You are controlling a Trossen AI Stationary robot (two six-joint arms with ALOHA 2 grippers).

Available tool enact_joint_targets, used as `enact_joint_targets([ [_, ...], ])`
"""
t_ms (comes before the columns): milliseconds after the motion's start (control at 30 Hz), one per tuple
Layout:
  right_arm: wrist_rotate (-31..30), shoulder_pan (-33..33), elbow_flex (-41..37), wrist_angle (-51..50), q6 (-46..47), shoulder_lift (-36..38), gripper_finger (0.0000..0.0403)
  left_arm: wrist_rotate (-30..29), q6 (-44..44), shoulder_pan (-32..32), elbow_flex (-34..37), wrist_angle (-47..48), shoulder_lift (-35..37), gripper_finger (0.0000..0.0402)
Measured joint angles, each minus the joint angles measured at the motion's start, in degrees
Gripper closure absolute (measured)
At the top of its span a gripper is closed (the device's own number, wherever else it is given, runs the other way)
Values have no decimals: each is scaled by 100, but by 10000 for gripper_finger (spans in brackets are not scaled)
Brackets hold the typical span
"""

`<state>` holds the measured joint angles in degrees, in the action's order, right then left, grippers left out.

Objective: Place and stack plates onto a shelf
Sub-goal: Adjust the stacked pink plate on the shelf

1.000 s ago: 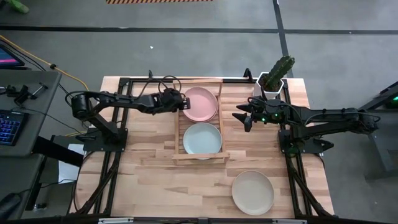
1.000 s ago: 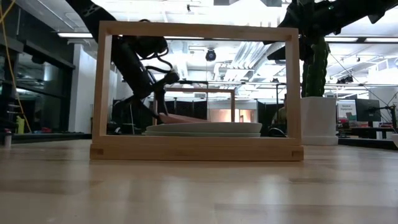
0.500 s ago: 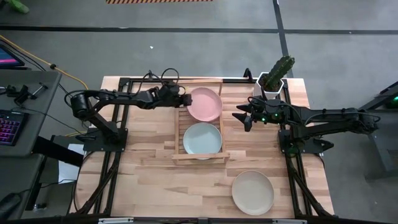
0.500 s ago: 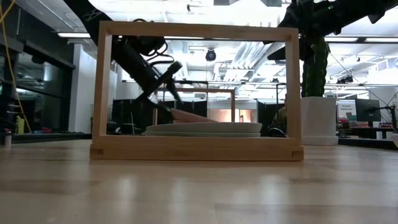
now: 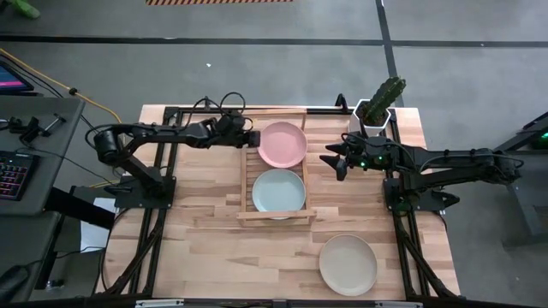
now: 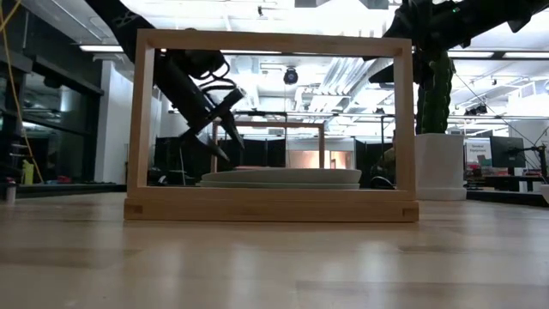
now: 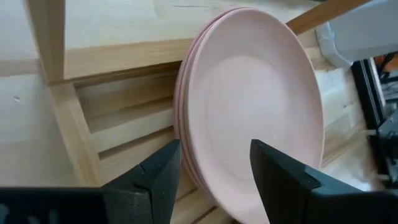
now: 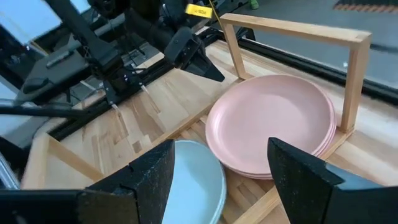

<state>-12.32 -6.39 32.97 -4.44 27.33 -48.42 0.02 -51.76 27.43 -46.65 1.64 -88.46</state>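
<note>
A stack of pink plates [image 5: 282, 144] lies flat on the far half of the light-wood shelf [image 5: 247, 184]. A pale blue-green plate [image 5: 278, 190] lies on the near half. The cream plate [image 5: 348, 263] rests on the table near its near right corner. My left gripper [image 5: 251, 137] is open, tilted downward and just left of the pink stack; in the left wrist view its fingers [image 7: 214, 149] stand apart before the stack's rim [image 7: 186, 124] without touching it. My right gripper [image 5: 332, 162] is open and hovers to the right of the shelf, looking over it [image 8: 221, 149].
A white pot with a cactus [image 5: 374, 115] stands at the table's far right, behind my right arm. The shelf's raised end frames [image 6: 141, 120] stand upright at its near and far ends. Bare tabletop [image 5: 205, 248] lies left of and before the shelf.
My left gripper held a pink plate tilted over the shelf's far half. It moved the plate a little to the right, and the plate settled flat on the pink stack. Then the gripper opened, let go and rose a little.
</note>
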Motion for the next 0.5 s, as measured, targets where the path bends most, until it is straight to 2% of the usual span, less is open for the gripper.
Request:
enact_joint_targets([
  [200,-2,-104,0,-308,1000,-254,169,151,906,86,2,42,735,222],
  [300,24,-225,-4,-487,1453,-659,192,651,1730,86,2,-334,1309,225],
  [400,198,-358,-4,-272,1529,-1122,245,1285,2237,43,0,-632,1873,233],
  [500,391,-565,-4,-34,1692,-1530,330,1346,2422,-60,24,-638,2344,250],
])
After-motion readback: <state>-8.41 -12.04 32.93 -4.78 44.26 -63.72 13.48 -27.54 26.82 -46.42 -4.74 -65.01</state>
